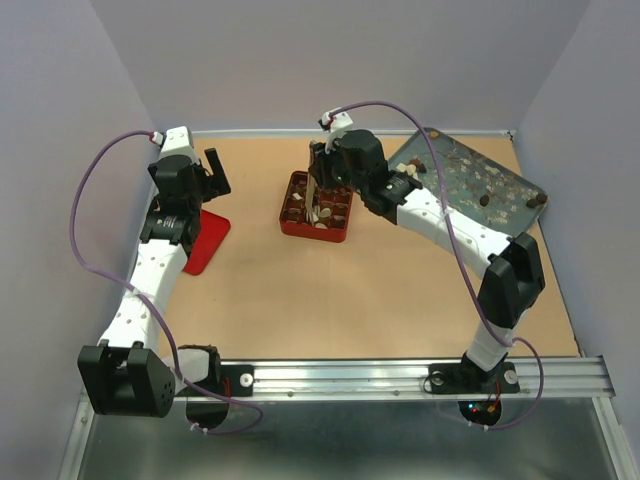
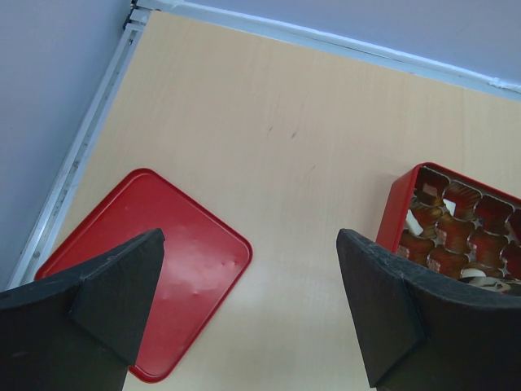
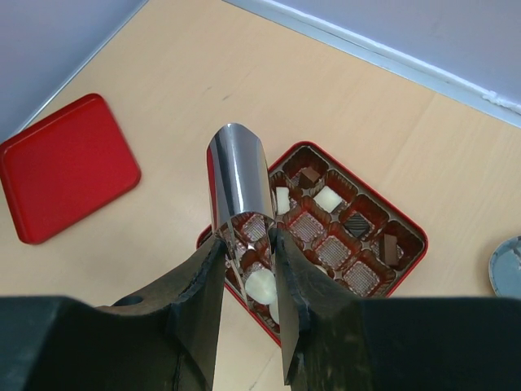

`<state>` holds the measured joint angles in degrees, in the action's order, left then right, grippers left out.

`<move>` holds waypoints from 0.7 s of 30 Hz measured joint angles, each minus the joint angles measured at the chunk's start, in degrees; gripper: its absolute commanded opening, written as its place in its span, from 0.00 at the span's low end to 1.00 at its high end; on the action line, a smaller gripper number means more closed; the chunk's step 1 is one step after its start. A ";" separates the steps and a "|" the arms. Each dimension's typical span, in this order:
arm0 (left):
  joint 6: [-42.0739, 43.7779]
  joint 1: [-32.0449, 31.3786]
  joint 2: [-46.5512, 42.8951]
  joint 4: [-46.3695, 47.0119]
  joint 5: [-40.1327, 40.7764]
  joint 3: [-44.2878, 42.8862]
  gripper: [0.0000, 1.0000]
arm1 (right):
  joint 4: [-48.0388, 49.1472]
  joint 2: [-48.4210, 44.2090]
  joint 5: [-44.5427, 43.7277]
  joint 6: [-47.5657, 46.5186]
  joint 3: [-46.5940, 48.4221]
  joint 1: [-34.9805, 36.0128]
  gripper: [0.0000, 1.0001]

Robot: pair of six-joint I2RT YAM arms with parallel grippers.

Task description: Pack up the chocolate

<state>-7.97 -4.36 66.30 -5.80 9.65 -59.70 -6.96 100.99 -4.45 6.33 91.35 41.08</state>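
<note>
The right gripper (image 3: 244,244), jaws clamped on metal tongs (image 3: 240,175), hangs over the red box (image 1: 315,232), where chocolate (image 3: 328,198) sits in several cells. More pieces lie on the grey tray (image 1: 455,160) to its right. The left gripper (image 2: 248,244) gapes wide, holding nothing, above the red lid (image 2: 163,277). The pieces look light, smooth and easily marked, so they are best pinched gently across their sides.

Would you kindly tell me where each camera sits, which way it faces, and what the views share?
Top external: above and behind the bases, looking down on the table; both arms show.
Left wrist: on the left arm, looking down between open left fingers at the red lid.
Right wrist: on the right arm, looking down past right fingers shut on tongs.
Shared: both wrist views show the red box.
</note>
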 measured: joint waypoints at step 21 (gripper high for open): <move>0.02 0.00 0.00 0.00 0.00 0.00 0.99 | -0.33 1.46 0.37 0.15 1.92 1.01 0.42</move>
<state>-7.94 -4.36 66.30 -5.80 9.65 -59.70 -7.29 102.45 -4.08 6.48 93.27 42.09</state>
